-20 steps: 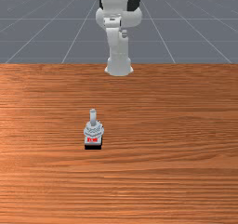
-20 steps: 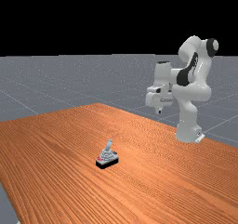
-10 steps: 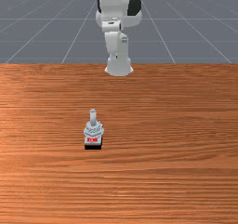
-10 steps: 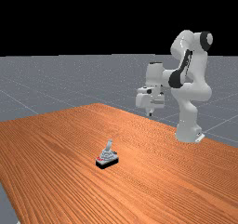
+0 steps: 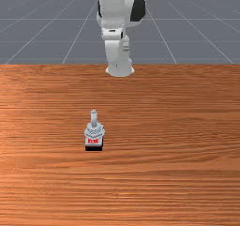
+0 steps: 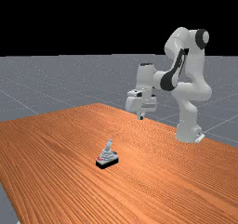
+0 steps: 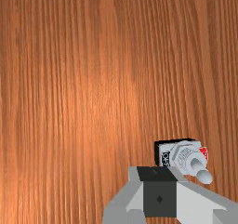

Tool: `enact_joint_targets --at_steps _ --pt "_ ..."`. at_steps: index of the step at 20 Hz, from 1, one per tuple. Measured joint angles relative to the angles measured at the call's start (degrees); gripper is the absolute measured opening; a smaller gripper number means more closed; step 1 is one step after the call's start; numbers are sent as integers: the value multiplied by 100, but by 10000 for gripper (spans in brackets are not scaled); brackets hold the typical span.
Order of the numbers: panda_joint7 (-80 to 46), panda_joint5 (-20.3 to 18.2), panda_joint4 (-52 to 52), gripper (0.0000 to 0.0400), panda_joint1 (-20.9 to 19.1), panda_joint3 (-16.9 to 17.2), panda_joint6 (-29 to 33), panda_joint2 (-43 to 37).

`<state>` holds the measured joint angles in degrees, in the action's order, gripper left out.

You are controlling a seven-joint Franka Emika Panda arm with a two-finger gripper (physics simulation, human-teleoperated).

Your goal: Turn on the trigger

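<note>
Still, with our fingers [image 7: 168, 204] closed, pushing the lever [image 7: 197, 167] off-center could skid the trigger [image 6: 107, 161] sideways.

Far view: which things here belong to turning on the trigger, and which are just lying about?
Part of the job:
- toggle switch, the likely trigger
- its upright, slightly tilted lever
- pincer, in the air
- white and grey robot arm carrying it

Just there:
- orange-brown wooden table under the switch
- grey floor beyond
</note>
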<state>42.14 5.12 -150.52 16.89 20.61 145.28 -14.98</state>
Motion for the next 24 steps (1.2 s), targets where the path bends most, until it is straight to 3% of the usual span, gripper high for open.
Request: enact_joint_targets --at_steps 1,4,5,7,11,16,20,21,22,24 --pt "228 -290 134 0 110 113 -201 173" --pt "358 -446 34 0 178 177 154 459" --pt "202 -431 -108 0 156 156 485 462" --pt "140 -457 -130 0 160 154 569 533" --pt "-57 -419 -132 0 67 194 605 574" --pt "688 -553 -81 0 59 427 553 595" --pt "350 -241 -129 0 -15 344 822 795" --pt "400 -306 -141 0 11 363 900 864" --pt "730 -701 -56 0 107 442 730 949" --pt "737 -747 -147 0 118 445 954 960"
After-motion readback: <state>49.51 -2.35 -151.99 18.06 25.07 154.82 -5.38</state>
